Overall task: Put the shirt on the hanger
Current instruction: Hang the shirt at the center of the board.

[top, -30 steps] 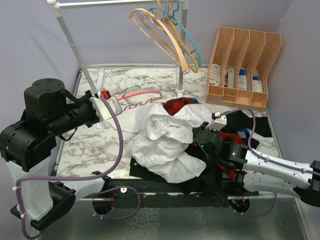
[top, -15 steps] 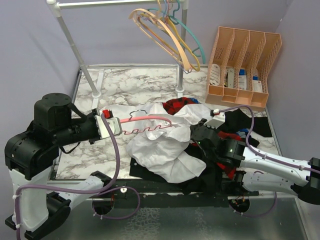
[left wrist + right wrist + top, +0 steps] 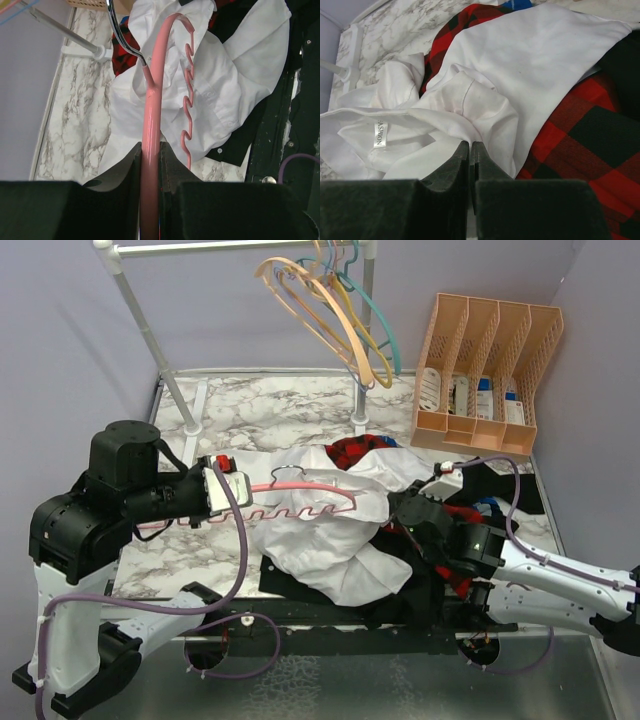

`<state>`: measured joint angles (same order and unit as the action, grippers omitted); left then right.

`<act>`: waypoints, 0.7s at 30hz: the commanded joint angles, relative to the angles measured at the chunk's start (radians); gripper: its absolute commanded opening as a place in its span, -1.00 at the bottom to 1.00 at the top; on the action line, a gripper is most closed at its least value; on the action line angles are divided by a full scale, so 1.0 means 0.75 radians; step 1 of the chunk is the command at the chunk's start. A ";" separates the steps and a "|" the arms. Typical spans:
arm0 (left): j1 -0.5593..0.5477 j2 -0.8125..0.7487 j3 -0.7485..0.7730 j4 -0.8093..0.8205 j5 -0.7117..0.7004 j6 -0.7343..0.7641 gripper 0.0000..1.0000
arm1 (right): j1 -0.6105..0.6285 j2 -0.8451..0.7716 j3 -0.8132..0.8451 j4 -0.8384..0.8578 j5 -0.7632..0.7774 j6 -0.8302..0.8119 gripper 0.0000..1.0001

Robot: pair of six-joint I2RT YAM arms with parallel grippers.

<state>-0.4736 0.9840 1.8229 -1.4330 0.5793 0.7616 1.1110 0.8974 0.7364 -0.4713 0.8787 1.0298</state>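
Shirt (image 3: 330, 530): white, lying crumpled in a heap on the marble-patterned table (image 3: 270, 415), near the middle and towards the right arm. It rests on top of a red-and-black plaid garment (image 3: 355, 450) and a black garment (image 3: 300, 585) that spreads along the near edge. The right wrist view shows a sewn neck label (image 3: 380, 134) on the bunched white cloth. No part of the shirt is seen threaded on the hanger.

Hanger (image 3: 300, 487): thin, pink, with a wavy lower bar and a small metal hook (image 3: 122, 35). It is held roughly level above the table, one end in the left tool, the other end reaching over the middle of the shirt heap. Whether that far end touches the cloth cannot be told.

Left tool (image 3: 232, 490): clamped on the near end of the hanger; the left wrist view shows the pink bar squeezed between both fingers (image 3: 132, 165).

Right tool (image 3: 398, 508): at the right edge of the shirt heap, low over the clothes. Its jaws are pressed together, and creases in the white cloth run into the tips, so a pinch of the shirt is gripped there.

Other items: a white rail (image 3: 160, 350) at the back carries a peach hanger (image 3: 320, 315) and a teal hanger (image 3: 385, 330); a peach file organiser (image 3: 490, 370) stands at the back right
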 commanded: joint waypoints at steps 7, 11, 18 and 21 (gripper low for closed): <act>-0.007 0.033 -0.002 0.420 -0.274 -0.537 -1.00 | -0.003 -0.082 -0.058 -0.182 0.067 0.127 -0.98; -0.007 -0.042 -0.127 0.649 -0.562 -0.790 -1.00 | -0.004 -0.098 -0.071 -0.183 0.069 0.134 -0.98; -0.005 -0.300 -0.418 0.957 -0.710 -1.043 -1.00 | -0.003 -0.073 -0.063 -0.188 0.053 0.151 -0.97; -0.005 -0.219 -0.376 0.855 -0.755 -1.172 -1.00 | -0.003 -0.065 -0.052 -0.180 0.053 0.148 -0.97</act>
<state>-0.4755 0.7929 1.4994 -0.8780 0.0948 0.0536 1.1114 0.8417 0.6964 -0.5804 0.8829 1.1229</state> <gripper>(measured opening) 0.154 0.021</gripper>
